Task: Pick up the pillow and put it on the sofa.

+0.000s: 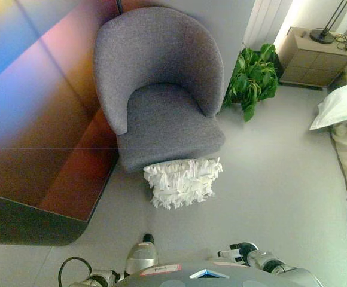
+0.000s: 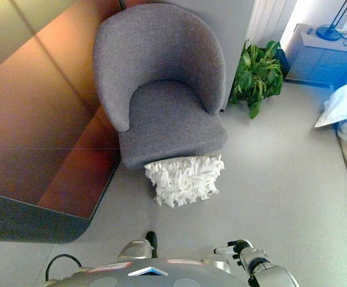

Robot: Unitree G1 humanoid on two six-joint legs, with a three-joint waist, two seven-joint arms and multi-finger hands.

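The white fringed pillow [image 1: 182,182] lies on the grey floor, leaning against the front of the grey armchair-style sofa [image 1: 161,89]. The sofa's seat [image 2: 170,119] is bare. My right hand [image 1: 240,251] shows at the bottom edge, low and right of the pillow and well apart from it, with its fingers relaxed and holding nothing. My left hand [image 1: 100,278] is only partly in view at the bottom left edge, also far from the pillow.
A dark glossy panel [image 1: 36,119] stands along the left of the sofa. A green potted plant [image 1: 254,78] sits right of it. A nightstand with a lamp [image 1: 317,57] is at the far right, and a bed with a white pillow [image 1: 344,104] along the right edge.
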